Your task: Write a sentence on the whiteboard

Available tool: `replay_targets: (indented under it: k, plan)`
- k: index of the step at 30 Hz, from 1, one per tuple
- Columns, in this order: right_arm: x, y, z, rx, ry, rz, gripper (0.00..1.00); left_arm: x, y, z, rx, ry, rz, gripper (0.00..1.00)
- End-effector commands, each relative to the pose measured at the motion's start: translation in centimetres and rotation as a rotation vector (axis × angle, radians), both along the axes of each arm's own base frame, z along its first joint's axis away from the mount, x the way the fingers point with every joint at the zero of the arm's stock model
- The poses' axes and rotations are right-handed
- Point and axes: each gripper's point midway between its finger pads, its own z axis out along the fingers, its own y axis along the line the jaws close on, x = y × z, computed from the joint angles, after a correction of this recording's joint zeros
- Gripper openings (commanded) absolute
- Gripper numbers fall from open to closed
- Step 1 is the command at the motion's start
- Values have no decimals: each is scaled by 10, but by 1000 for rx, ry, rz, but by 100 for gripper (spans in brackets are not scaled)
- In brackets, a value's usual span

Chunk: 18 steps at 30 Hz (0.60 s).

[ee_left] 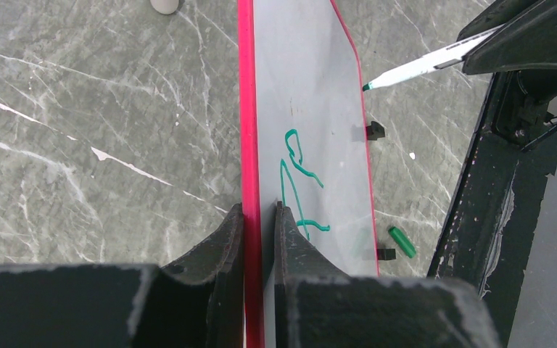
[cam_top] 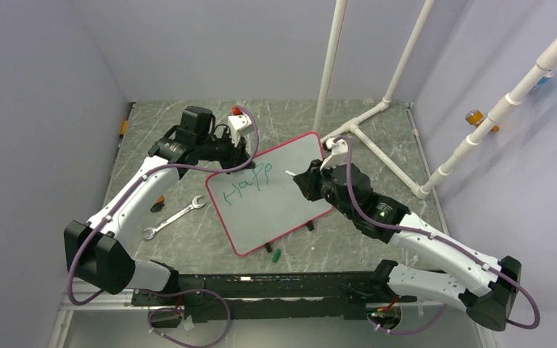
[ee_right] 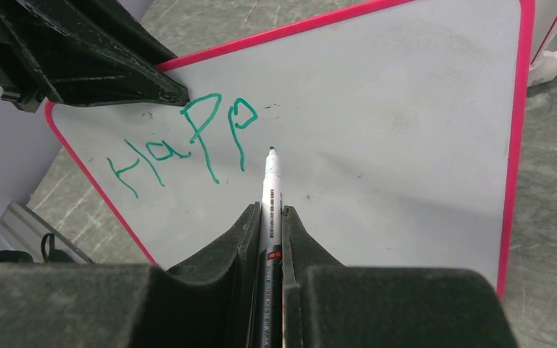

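The whiteboard (cam_top: pixel 275 192) sits mid-tabletop (cam_top: pixel 188 123) between the two arms, turned aslant, its two black feet on the near edge. The left claw (ee_left: pixel 258 212) is clamped on the board's red frame at the far-left edge. The right claw (ee_right: pixel 270 212) is clamped on a white marker (ee_right: pixel 270 185), tip pointing at the board just right of the letters; I cannot tell whether the tip touches. The sentence (ee_right: pixel 188 138) reads only "Happ", in green, slanting upward. A wrench (cam_top: pixel 174 218) lies on the tabletop left of the board. A green cap (cam_top: pixel 276 254) lies just beside the board's near edge.
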Motion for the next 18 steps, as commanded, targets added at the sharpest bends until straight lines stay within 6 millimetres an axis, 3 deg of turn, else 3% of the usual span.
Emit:
replay_targets:
  k: [1,18]
  plan:
    - [7,7,30,41,-73,13,0,8,2,12,17,-103,-7,0]
    - [17,18,39,33,-93,22,0,7,1,13,14,-100,-12,0]
